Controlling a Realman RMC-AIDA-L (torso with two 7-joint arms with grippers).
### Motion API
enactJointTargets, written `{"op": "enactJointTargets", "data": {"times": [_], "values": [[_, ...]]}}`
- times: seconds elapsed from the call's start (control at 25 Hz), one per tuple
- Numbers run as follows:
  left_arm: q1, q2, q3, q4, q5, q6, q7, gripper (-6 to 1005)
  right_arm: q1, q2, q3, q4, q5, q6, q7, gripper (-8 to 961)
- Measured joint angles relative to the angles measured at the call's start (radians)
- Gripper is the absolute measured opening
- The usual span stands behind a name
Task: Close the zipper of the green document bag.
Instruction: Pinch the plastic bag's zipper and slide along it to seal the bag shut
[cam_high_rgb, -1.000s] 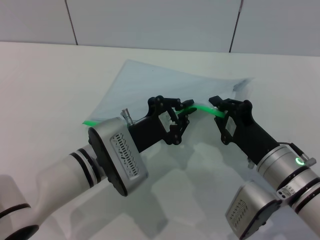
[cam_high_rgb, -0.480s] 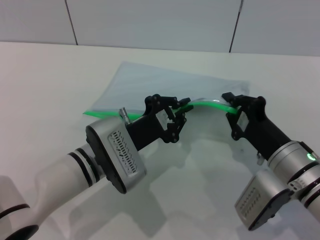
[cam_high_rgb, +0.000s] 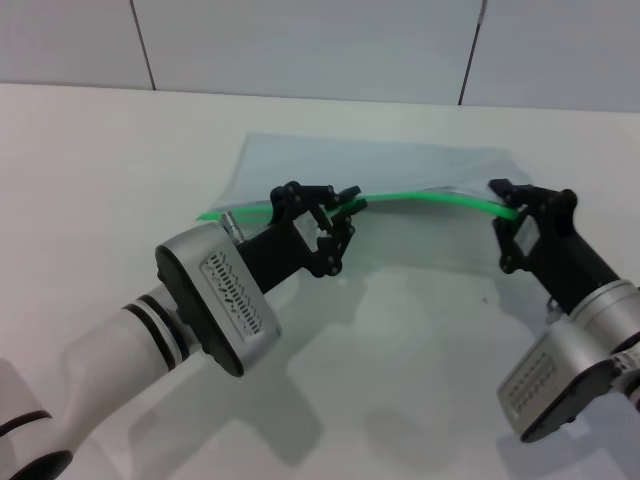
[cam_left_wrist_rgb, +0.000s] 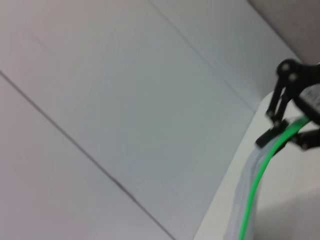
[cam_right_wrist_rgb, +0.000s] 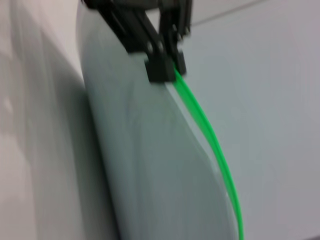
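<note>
The white counter (cam_high_rgb: 90, 160) carries everything, with a tiled wall behind its far edge. On it, toward the far side and a little right of the middle, lies the green document bag (cam_high_rgb: 330, 165), a flat pale blue-grey pouch whose near long edge is lifted off the surface between the two arms.

The left arm reaches in from the near-left corner, and its left claw (cam_high_rgb: 338, 212) is pressed together on the green strip near the middle of that edge. The right arm comes in from the near-right corner; the right claw (cam_high_rgb: 508, 200) pinches the strip at its right-hand end, close to the bag's corner.

The zipper (cam_high_rgb: 430, 197) now runs as a long, shallow green arc between them. A second ago the two claws sat close together with only a short length of strip showing; since then the right claw has slid away toward the counter's right edge while the left claw has drifted slightly left, so a far longer run is stretched out. I judge this to mean the slider has been drawn along about half of the track and the closing is about half done, though the slider tab itself is too small to pick out here
</note>
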Motion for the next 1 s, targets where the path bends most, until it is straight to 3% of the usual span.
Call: {"op": "enactJointTargets", "data": {"times": [0.6,1.0], "values": [[0.015,0.003,-0.002,0.003,-0.167,0.006,-0.005,95,-0.056,0.000,0.117,0.047,0.000,-0.024,0.050,25],[0.026,0.004,-0.022,0.004,-0.180,0.007,-0.007,98,-0.067,0.000,0.169,0.074,0.000,-0.058,0.050,23]]}}
